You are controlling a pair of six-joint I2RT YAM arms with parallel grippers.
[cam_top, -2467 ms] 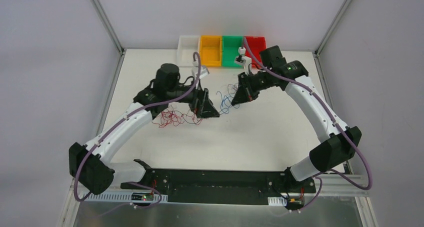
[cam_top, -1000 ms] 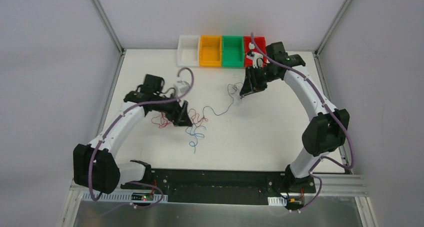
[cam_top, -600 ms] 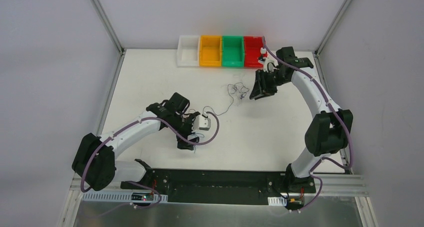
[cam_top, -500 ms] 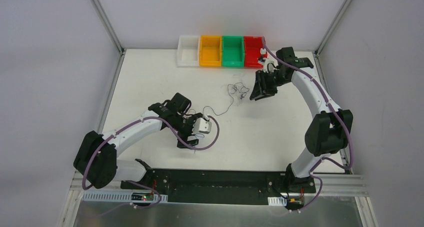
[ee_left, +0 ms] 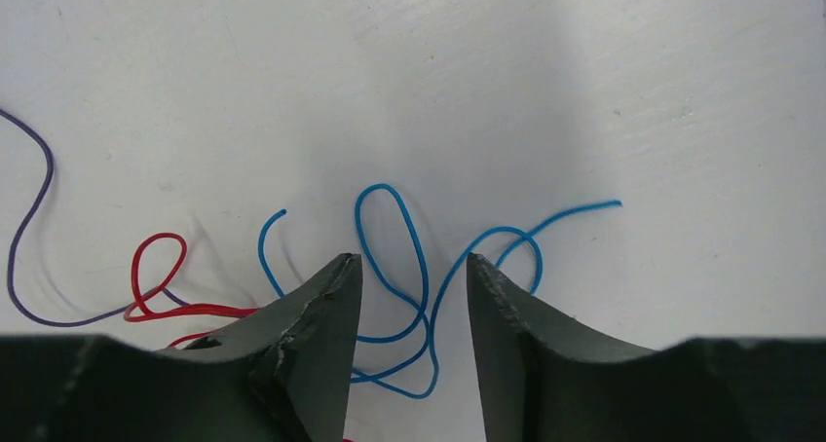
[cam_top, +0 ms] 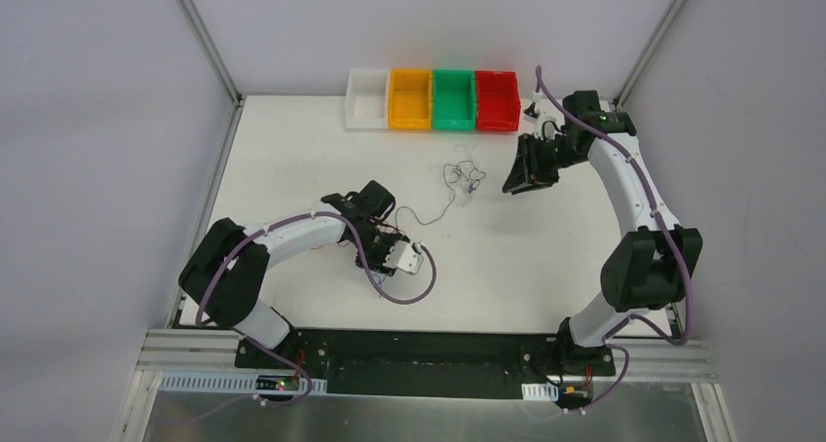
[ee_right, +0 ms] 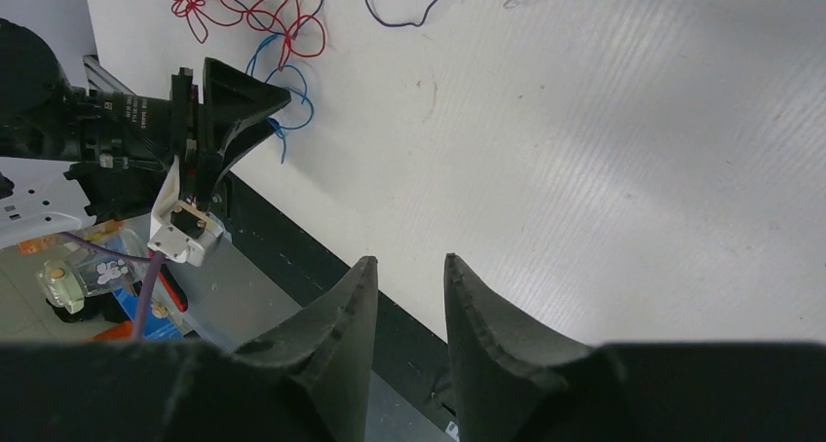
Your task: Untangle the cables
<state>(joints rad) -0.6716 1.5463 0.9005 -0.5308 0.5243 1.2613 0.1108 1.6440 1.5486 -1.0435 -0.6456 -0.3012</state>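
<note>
- Left gripper (ee_left: 414, 262): shifted toward the near edge since earlier; jaws narrowly parted, astride thin looping blue cable (ee_left: 378, 185).
- Red cable (ee_left: 195, 311): curly, just beside left gripper.
- Right gripper (ee_right: 409, 262): well apart from left gripper, narrowly parted, empty.
- Lettering (ee_right: 131, 101) behind left gripper: too small to read.

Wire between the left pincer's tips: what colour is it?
Blue; the wire shows best in the left wrist view.

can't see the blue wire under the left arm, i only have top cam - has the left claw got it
observer: no. The left wrist view shows the left claw open, with the blue cable looped between its fingers, not pinched.
operator: any red mixed in there
observer: A red cable loops just outside one finger in that view, crossing a dark cable.
operator: right claw carrying anything
observer: The right wrist view shows the right claw open, with nothing between its fingers.
</note>
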